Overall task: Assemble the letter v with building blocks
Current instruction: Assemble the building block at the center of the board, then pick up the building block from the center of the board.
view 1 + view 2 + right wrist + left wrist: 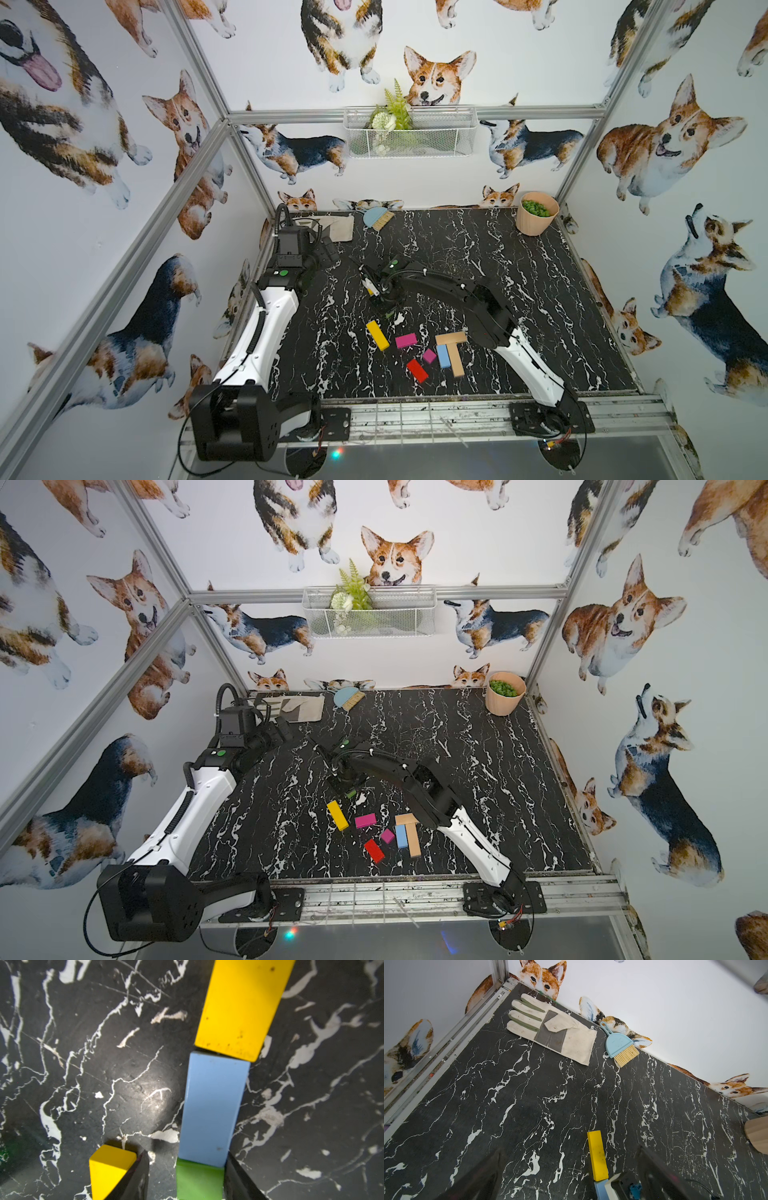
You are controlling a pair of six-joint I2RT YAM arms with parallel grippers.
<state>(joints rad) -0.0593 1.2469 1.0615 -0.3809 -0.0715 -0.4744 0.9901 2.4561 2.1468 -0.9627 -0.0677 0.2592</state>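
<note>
Nearest, lying loose on the dark table (540, 299) in both top views, are a red block (417, 370), a tan bar (456, 360), a magenta block (406, 340) and a yellow bar (377, 335). Just beyond them the right gripper (384, 311) points down, and the right arm (453, 289) largely hides a row that the right wrist view shows. In that row a green block (199, 1180) sits between jaws standing apart, with one finger (137, 1178) clear of it. Past it come a blue block (212, 1109) and a yellow block (243, 1007), touching end to end. Farther back, the left wrist view shows the left gripper (571, 1150) with jaws wide apart, and a glove (556, 1030) and a brush (618, 1043) beyond.
</note>
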